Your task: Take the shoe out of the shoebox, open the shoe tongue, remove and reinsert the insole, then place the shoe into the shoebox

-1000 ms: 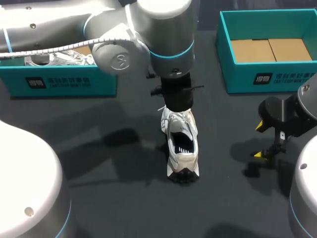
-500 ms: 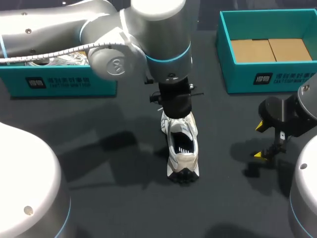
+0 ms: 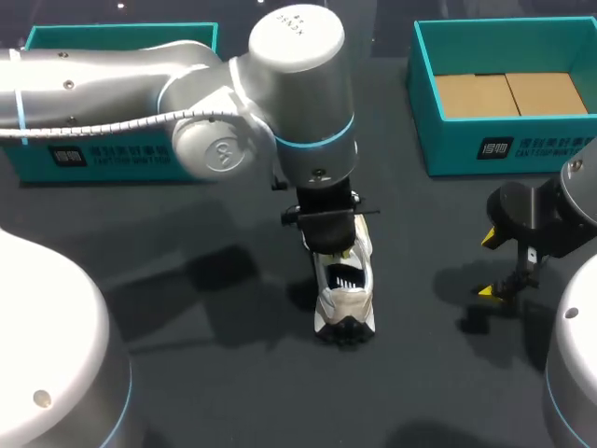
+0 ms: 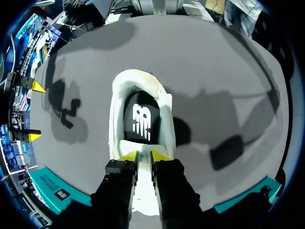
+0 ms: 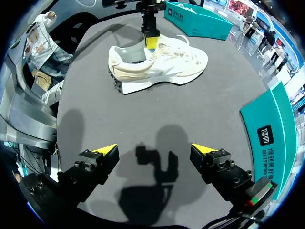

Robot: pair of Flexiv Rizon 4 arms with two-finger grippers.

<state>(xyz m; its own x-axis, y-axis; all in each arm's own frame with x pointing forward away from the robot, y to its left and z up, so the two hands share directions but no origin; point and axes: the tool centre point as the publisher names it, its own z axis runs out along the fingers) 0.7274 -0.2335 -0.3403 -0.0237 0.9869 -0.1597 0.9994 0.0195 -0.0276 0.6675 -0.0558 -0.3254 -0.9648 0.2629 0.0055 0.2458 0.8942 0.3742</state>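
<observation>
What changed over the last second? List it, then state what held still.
The left end effector came down and back along the shoe, from over the laces to the shoe's mouth at the tongue. Whether it has gripped anything cannot be told. The shoe, the right end effector, the left shoebox and the right shoebox stayed put.

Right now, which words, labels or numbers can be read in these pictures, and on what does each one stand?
Left shoebox front: white print, too blurred to read.
Right shoebox front: white print, too blurred to read.
Insole inside the shoe: white emblem, no legible word.
No numbers anywhere.
</observation>
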